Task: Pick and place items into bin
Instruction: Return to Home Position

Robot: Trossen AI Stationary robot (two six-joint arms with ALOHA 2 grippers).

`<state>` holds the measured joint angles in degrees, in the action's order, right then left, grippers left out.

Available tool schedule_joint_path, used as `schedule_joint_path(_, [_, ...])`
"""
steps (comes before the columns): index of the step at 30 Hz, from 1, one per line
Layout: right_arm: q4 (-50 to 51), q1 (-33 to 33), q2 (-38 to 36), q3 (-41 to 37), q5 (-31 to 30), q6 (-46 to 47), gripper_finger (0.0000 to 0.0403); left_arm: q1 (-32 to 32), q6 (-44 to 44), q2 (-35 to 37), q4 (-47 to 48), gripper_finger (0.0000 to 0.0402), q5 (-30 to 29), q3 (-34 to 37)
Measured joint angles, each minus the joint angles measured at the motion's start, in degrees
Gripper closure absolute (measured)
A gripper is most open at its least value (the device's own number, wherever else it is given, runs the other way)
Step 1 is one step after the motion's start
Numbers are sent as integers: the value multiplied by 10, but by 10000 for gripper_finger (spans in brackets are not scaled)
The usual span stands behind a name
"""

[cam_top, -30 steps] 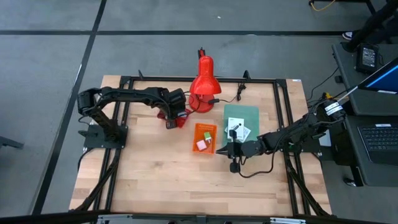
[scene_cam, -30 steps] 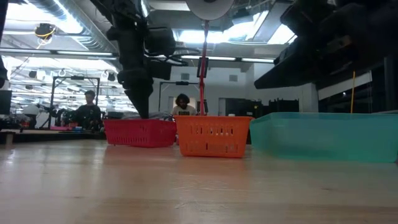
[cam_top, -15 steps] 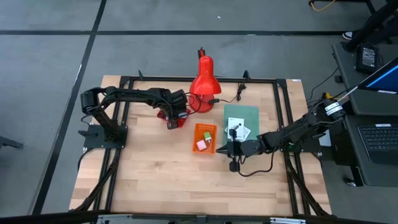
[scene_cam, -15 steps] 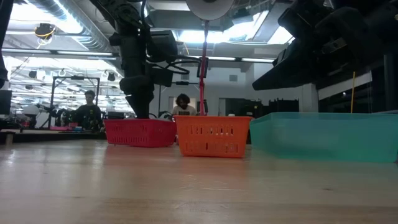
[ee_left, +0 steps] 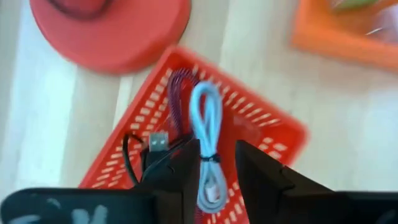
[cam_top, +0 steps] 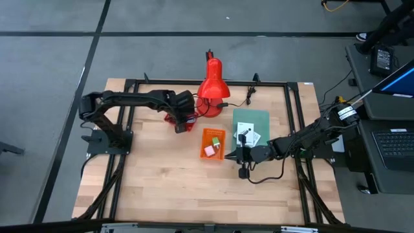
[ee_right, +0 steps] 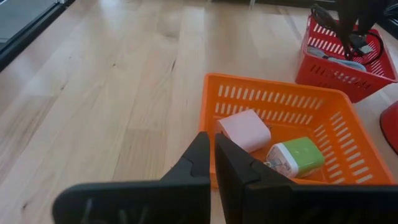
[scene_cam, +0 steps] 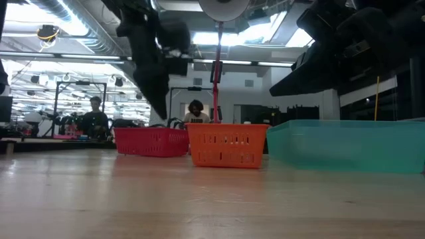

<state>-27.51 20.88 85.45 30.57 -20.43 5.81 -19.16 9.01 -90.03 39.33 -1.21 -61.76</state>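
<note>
My left gripper (ee_left: 217, 152) is open, pointing down over the red basket (ee_left: 261, 124) beside the red lamp (cam_top: 210, 84). In the basket lie a white coiled cable (ee_left: 208, 118), a dark red cord (ee_left: 179, 93) and a black USB cable (ee_left: 152, 143). The white cable shows between the fingers, below them. My right gripper (ee_right: 211, 155) is shut and empty beside the orange basket (ee_right: 267, 84), which holds a pinkish-white cube (ee_right: 244, 129) and a green-white cube (ee_right: 293, 157). White packets (cam_top: 249, 134) lie on the teal tray (cam_top: 249, 116).
The lamp's round base (ee_left: 112, 25) stands right beside the red basket. A black cable (cam_top: 244, 172) lies on the table near my right gripper. A black frame edges the table. People and benches show in the room behind. Bare wood lies toward the near edge.
My left gripper dipped down toward the red basket and has then come up again, tilting over it. My right arm has kept still.
</note>
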Motion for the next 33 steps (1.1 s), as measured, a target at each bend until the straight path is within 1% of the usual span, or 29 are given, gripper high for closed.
schedule_joint_path(3, [0, 0, 0, 0, 0, 1, 396, 14, 6, 38, 0, 323, 1, 0])
schedule_joint_path(6, [0, 0, 0, 0, 0, 1, 396, 29, 11, 82, -4, 350, 1, 3])
schedule_joint_path(9, [0, 0, 0, 0, 0, 1, 396, 41, 25, 136, -20, 381, 4, 25])
schedule_joint_path(11, [0, 0, 0, 0, 0, 2, 396, 45, 17, 173, -30, 396, 17, 49])
schedule_joint_path(14, [0, 0, 0, 0, 1, 6, 396, 50, -1, 234, -86, 398, 38, 109])
schedule_joint_path(17, [0, 0, 0, 0, 1, 13, 396, 61, -25, 292, -165, 400, 42, 188])
schedule_joint_path(23, [-4, 0, 0, 0, 1, 13, 396, 110, -72, 384, -321, 399, 42, 332])
schedule_joint_path(30, [-12, 0, 0, 0, 1, 14, 396, 185, -82, 462, -504, 400, 33, 465])
schedule_joint_path(33, [-15, 0, 0, 0, 1, 13, 396, 201, -67, 500, -542, 399, 21, 500])
